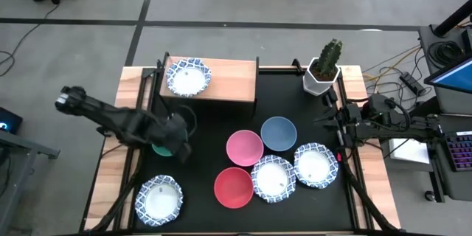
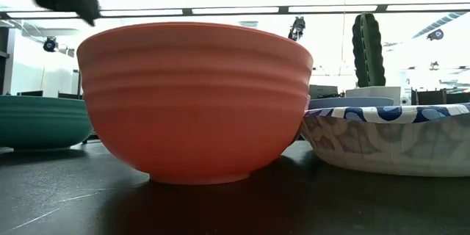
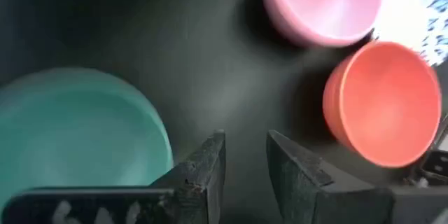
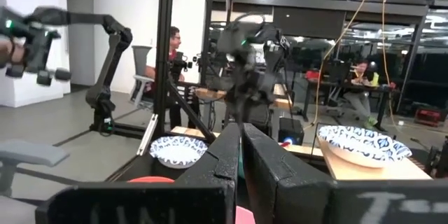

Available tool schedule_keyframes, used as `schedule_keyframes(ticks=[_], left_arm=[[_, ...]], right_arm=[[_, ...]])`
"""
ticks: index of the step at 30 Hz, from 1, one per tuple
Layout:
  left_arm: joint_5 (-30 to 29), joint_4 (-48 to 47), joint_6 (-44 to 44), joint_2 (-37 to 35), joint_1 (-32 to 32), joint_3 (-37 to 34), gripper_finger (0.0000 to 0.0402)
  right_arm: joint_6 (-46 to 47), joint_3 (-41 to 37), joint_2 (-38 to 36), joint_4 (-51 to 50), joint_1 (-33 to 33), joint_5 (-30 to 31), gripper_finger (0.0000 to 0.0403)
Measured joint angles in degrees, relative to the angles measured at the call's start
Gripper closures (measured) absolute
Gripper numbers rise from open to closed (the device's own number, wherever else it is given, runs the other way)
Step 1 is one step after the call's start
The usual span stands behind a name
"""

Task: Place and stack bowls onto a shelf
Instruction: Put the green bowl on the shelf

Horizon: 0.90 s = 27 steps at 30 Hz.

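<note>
Bowls: you see one patterned bowl [image 1: 189,78] on the shelf [image 1: 228,81]; your left gripper [image 3: 245,155], jaws parted and empty, hovers beside the green bowl [image 3: 77,129]; your right gripper [image 4: 241,155], jaws closed, waits at the table's edge.

One patterned bowl [image 1: 188,78] on the shelf [image 1: 232,81]; seemingly seven bowls [image 1: 265,166] on the mat.
</note>
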Motion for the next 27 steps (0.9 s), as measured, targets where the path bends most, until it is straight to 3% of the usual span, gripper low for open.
schedule_keyframes(ticks=[5, 10, 17, 27], left_arm=[[3.51, -1.11, -8.11, 3.71, -3.66, -2.99, 0.0314], [6.90, -3.19, -8.16, 7.30, -3.60, -5.33, 0.0288], [5.83, -5.03, -6.56, 10.74, -3.53, -8.45, 0.0239], [5.78, 1.33, -6.45, 11.04, -3.53, -14.77, 0.0258]], right_arm=[[-0.02, 0.00, 0.07, -0.02, 0.00, 0.04, 0.0394], [2.06, 0.00, 0.00, -0.01, 0.00, 0.11, 0.0394], [2.95, 0.00, 0.04, -0.02, 0.00, 0.13, 0.0394], [2.97, 0.00, 0.04, 0.00, 0.00, 0.62, 0.0394]])
